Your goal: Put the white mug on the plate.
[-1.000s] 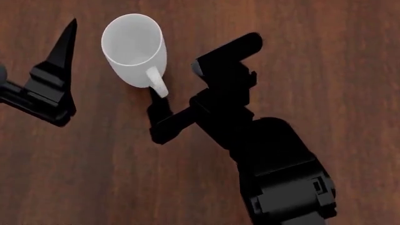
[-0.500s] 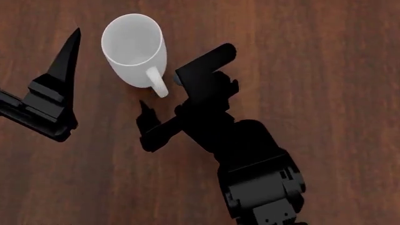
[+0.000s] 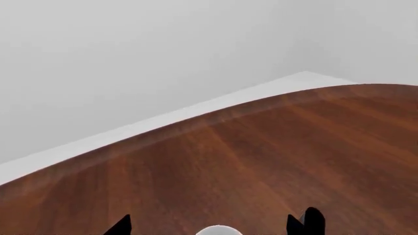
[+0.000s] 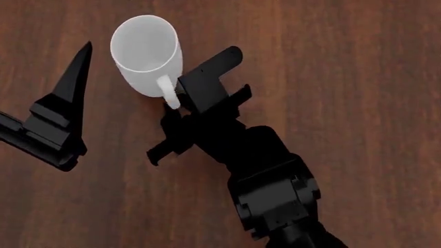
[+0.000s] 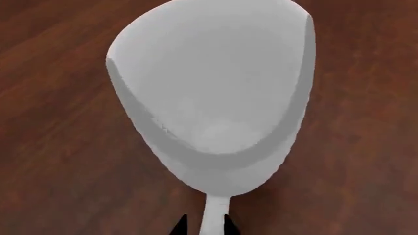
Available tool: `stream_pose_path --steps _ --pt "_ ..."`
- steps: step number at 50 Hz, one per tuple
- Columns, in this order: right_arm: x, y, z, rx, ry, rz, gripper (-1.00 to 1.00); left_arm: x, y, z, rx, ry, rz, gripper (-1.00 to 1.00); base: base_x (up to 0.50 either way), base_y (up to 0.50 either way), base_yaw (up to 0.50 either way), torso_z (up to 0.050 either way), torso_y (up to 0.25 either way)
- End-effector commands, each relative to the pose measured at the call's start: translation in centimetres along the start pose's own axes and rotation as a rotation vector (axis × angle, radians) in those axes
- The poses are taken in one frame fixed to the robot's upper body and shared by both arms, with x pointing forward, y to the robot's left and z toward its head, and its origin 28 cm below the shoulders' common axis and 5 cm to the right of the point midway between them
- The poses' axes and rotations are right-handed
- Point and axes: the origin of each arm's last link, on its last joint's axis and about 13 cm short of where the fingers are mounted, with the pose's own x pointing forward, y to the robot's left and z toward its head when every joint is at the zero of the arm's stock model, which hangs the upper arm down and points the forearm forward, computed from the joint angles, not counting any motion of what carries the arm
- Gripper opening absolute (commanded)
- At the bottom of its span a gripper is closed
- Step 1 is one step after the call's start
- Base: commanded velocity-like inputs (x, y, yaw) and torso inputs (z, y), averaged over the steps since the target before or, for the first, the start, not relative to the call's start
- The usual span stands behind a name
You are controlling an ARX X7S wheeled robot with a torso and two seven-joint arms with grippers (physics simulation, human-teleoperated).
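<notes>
Right black two-finger pincer (image 4: 167, 109) reached in from lower right, wrist angled up-left, jaws narrowed to a slim gap, closed or nearly so; fingertips (image 5: 178, 227) barely in its wrist view. Left black pincer (image 4: 76, 93) sat at left, one pointed finger up, spread wide in its wrist view.

Flat, even simulator light (faint shadows), sharp renders, wrist-view edge distortion.
</notes>
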Motion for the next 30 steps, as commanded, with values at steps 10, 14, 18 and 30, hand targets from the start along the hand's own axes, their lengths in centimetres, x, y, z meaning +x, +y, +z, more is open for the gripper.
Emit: stream_pose_path --steps 10,14,18,30 --pt "-1.0 0.3 0.6 -0.026 -0.081 -0.037 -1.0 0.0 0.2 -1.0 -0.02 0.008 0.026 1.0 0.0 0.0 0.0 0.0 0.0" --pt "-2.0 0.6 0.3 -0.018 -0.103 -0.04 -1.0 -0.1 0.0 -1.3 0.008 0.02 0.02 1.0 0.0 0.0 0.0 -0.015 0.113" --pt "-3.0 0.9 0.2 -0.022 -0.116 -0.042 -1.0 -0.3 0.0 -1.3 0.022 0.023 0.021 1.0 0.0 0.0 0.0 -0.032 0.242" --pt "-6.4 0.9 0.1 -0.017 -0.124 -0.094 -1.0 -0.7 0.3 -0.4 0.008 0.003 0.046 1.0 0.0 0.0 0.0 -0.031 0.244"
